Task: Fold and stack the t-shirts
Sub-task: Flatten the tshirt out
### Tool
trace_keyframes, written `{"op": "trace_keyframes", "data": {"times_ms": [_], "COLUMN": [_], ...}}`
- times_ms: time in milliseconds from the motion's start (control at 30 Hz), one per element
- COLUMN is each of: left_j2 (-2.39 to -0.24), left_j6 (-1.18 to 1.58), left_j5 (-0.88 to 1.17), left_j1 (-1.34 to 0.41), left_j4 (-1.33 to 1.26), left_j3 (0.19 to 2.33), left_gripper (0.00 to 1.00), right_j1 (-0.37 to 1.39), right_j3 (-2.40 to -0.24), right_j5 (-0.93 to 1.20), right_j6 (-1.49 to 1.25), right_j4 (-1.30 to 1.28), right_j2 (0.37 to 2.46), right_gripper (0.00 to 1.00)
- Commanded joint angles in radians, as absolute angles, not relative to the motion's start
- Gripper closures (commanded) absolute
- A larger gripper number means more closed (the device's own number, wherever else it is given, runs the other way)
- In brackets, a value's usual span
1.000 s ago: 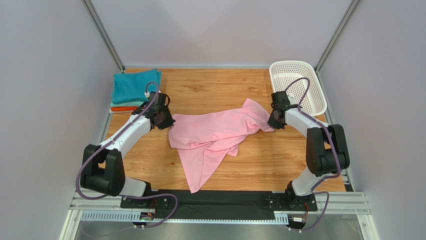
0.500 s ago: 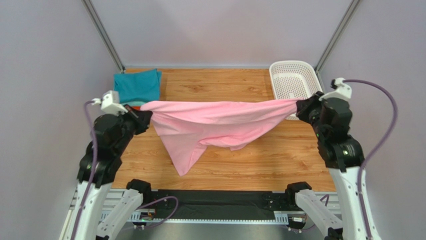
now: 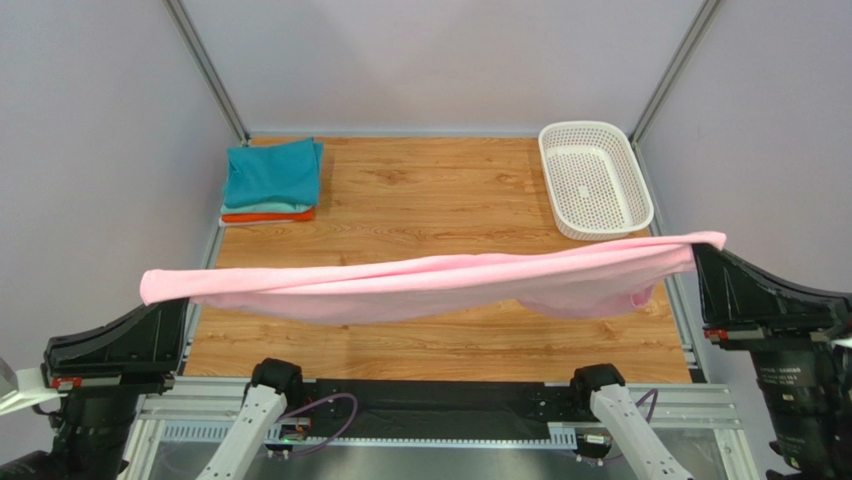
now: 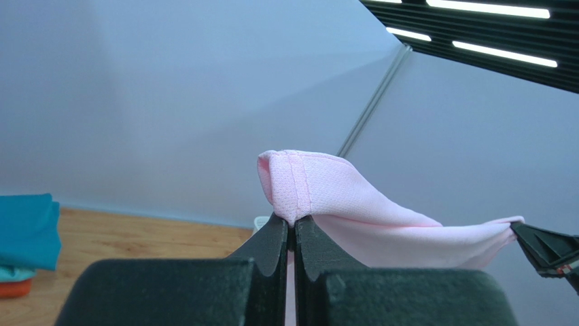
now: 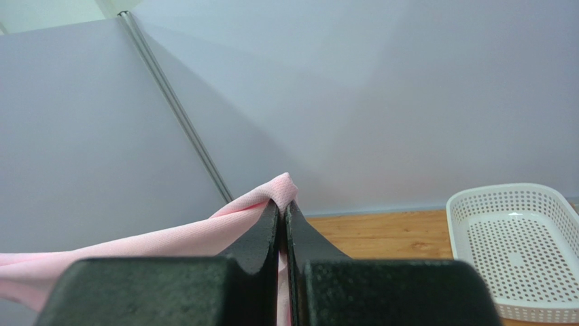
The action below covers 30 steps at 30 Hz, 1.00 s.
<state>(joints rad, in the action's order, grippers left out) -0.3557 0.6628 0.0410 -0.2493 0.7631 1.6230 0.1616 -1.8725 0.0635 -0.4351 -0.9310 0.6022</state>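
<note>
Strung high above the wooden table as a long, twisted band: the pink t-shirt, running from the near-left to the near-right of the top view. Pulled fairly taut, dipping a little in the middle, with a loose fold drooping near the right end.

Pinched at the left end by the left gripper, jaws pressed together on a stitched hem, the fine-knit cloth bunched up just over the tips. Pinched at the right end by the right gripper, jaws likewise clamped tight on a fold of pink fabric, a small peak of it poking out above the tips. Both wrists raised close to the top camera, at the lower corners of that view.

Resting at the far-left corner of the table: a folded stack, with the teal t-shirt on top, the pale mint t-shirt under it and the orange t-shirt below that, over a thin whitish layer at the bottom. Sitting at the far-right corner, well apart from the stack: the white perforated basket.
</note>
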Motion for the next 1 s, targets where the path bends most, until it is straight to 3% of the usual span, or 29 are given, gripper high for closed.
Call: {"op": "trace_keyframes", "data": {"times_ms": [0, 233, 400, 500, 567, 600, 667, 700, 733, 767, 967], "left_j2": [-0.388, -0.491, -0.702, -0.877, -1.028, -1.081, -1.217, -1.251, -1.276, -1.296, -1.203], "left_j6": [0.638, 0.601, 0.621, 0.627, 0.640, 0.649, 0.669, 0.673, 0.676, 0.673, 0.653], "left_j5": [0.032, -0.229, -0.493, -0.493, -0.456, -0.399, -0.339, -0.318, -0.311, -0.302, -0.189], "left_j1": [-0.252, -0.252, -0.252, -0.235, -0.191, -0.174, -0.131, -0.127, -0.127, -0.127, -0.127], "left_j4": [0.836, 0.836, 0.792, 0.691, 0.622, 0.609, 0.641, 0.656, 0.666, 0.669, 0.670], "left_j3": [1.638, 1.447, 1.200, 1.083, 1.033, 1.026, 1.049, 1.058, 1.066, 1.074, 1.016], "left_gripper": [1.00, 1.00, 1.00, 1.00, 0.89, 0.59, 0.25, 0.08, 0.01, 0.00, 0.00], "right_j1": [0.161, 0.161, 0.163, 0.161, 0.158, 0.160, 0.158, 0.158, 0.160, 0.160, 0.163], "right_j3": [-1.882, -1.611, -1.261, -1.069, -0.996, -0.955, -0.956, -0.968, -1.000, -1.012, -0.971], "right_j5": [0.115, 0.061, -0.038, -0.094, -0.084, -0.071, -0.034, -0.025, -0.020, -0.017, 0.058], "right_j6": [-0.411, -0.425, -0.416, -0.404, -0.402, -0.390, -0.377, -0.365, -0.367, -0.364, -0.380], "right_j4": [-1.011, -0.904, -0.777, -0.590, -0.511, -0.449, -0.437, -0.466, -0.492, -0.512, -0.542], "right_j2": [0.621, 0.637, 0.734, 0.842, 0.906, 0.989, 1.078, 1.150, 1.182, 1.202, 1.148], "right_gripper": [1.00, 1.00, 1.00, 0.99, 0.94, 0.88, 0.70, 0.32, 0.23, 0.01, 0.00]}}
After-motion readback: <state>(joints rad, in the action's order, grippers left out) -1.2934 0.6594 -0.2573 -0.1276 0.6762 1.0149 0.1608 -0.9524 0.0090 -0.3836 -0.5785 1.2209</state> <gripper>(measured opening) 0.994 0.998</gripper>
